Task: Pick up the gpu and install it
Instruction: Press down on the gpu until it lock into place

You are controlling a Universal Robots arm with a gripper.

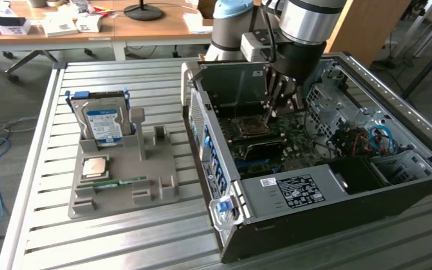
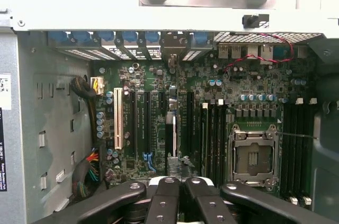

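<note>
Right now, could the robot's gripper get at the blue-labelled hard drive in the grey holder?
Probably yes: the hard drive stands upright in the holder with nothing above it, though the gripper is down inside the computer case.

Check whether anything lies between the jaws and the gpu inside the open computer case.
Nothing visible does. The thin dark gpu card stands edge-on among the black slots of the green motherboard, straight ahead of the shut black jaws; no cable crosses the gap. Whether the jaws touch it cannot be told.
</note>
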